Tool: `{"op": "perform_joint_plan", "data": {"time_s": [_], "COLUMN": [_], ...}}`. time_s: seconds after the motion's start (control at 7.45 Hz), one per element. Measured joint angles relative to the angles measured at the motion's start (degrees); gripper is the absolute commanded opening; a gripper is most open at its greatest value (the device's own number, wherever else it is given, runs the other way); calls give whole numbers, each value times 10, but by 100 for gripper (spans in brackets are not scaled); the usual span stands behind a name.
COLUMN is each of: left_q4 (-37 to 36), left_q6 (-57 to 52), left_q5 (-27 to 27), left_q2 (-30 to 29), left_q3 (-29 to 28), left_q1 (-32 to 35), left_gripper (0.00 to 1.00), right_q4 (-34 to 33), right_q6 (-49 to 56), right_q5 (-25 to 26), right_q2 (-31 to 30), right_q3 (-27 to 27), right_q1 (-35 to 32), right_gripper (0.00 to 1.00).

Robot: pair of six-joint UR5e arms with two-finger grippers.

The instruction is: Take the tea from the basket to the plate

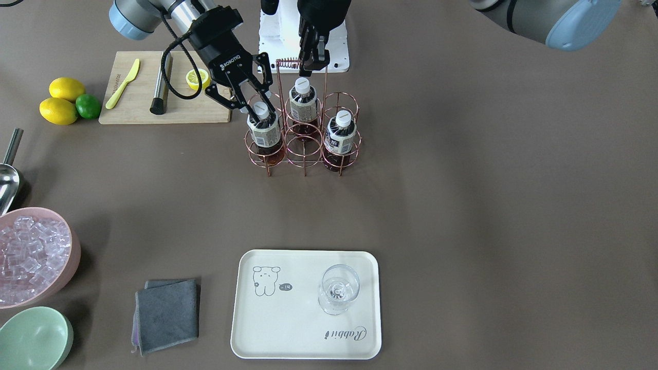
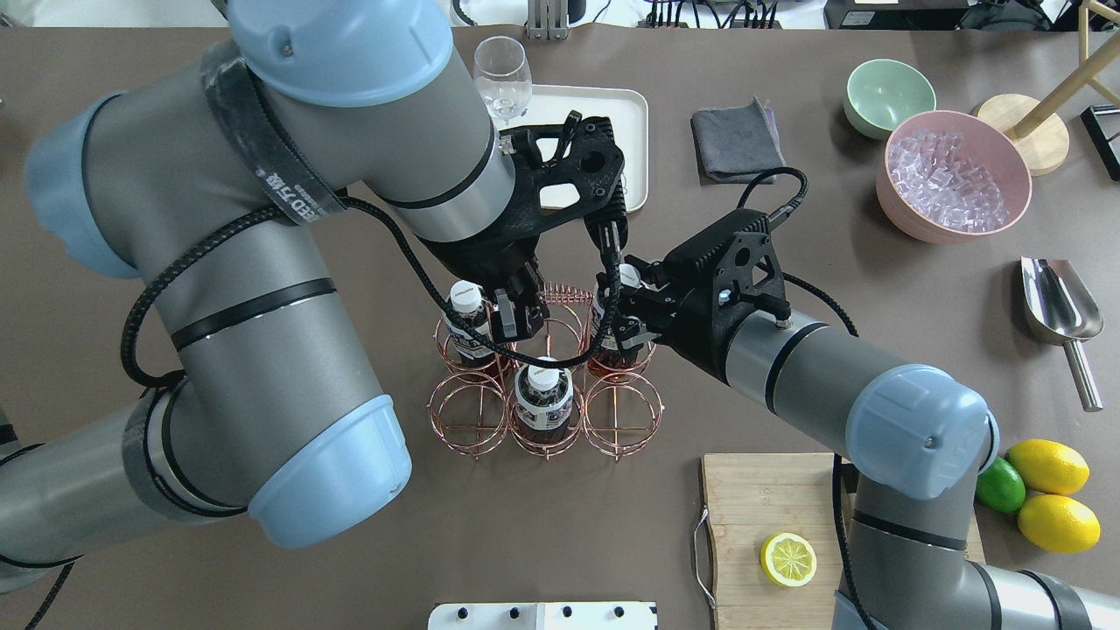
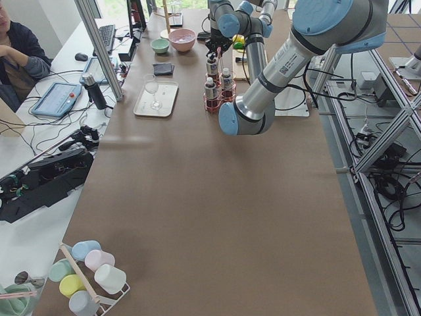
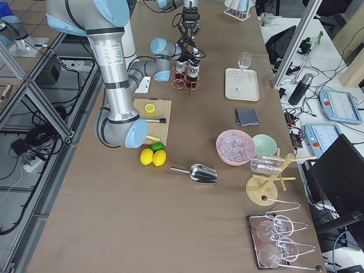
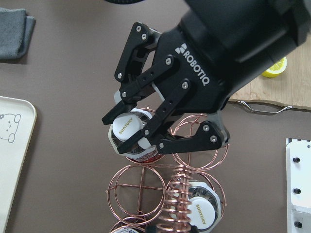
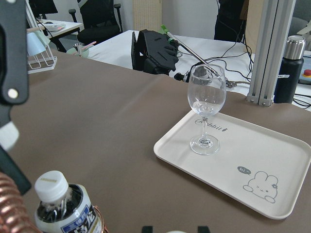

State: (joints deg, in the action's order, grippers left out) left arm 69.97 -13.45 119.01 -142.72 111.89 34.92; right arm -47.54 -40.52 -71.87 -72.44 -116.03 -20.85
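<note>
The copper wire basket [image 1: 303, 150] holds three tea bottles. My right gripper [image 1: 260, 110] is shut on the white cap of the tea bottle [image 1: 264, 134] in the corner cell on the plate side; that bottle stands in its cell. The left wrist view shows the fingers [image 5: 146, 137] pinching that cap [image 5: 130, 130]. My left gripper [image 1: 314, 62] is shut on the basket's coiled handle [image 1: 289, 63]. The other two bottles [image 1: 303, 105] [image 1: 339, 136] stand untouched. The cream plate [image 1: 288, 329] lies across the table with a wine glass [image 1: 337, 290] on it.
A cutting board [image 1: 144, 108] with a lemon half, yellow knife and steel rod lies beside the basket. Lemons and a lime [image 1: 88, 107], a pink ice bowl [image 1: 36, 254], a mint bowl [image 1: 33, 336], a grey cloth [image 1: 167, 313] and a metal scoop [image 1: 7, 180] lie on that side.
</note>
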Motion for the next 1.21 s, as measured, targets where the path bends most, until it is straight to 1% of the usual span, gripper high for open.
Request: {"op": "perform_joint_plan", "data": {"time_s": [0.13, 0.4, 0.54, 0.81, 1.21], "left_q4": [2, 3, 3, 3, 3], "left_q6": [0, 0, 0, 0, 0], "left_q5": [0, 0, 0, 0, 0], "left_q2": [1, 2, 2, 2, 3], "left_q3": [0, 0, 0, -1, -1], "left_q1": [0, 1, 1, 1, 1], "left_gripper": [0, 0, 0, 0, 0], "right_q4": [-25, -50, -54, -55, -55], "right_q6": [0, 0, 1, 0, 11], "right_q5": [-16, -49, -76, -156, -242], "right_q2": [1, 3, 3, 4, 3], "right_q3": [-21, -47, -53, -56, -50], "right_q1": [-10, -41, -65, -134, -209], "right_gripper": [0, 0, 0, 0, 0]}}
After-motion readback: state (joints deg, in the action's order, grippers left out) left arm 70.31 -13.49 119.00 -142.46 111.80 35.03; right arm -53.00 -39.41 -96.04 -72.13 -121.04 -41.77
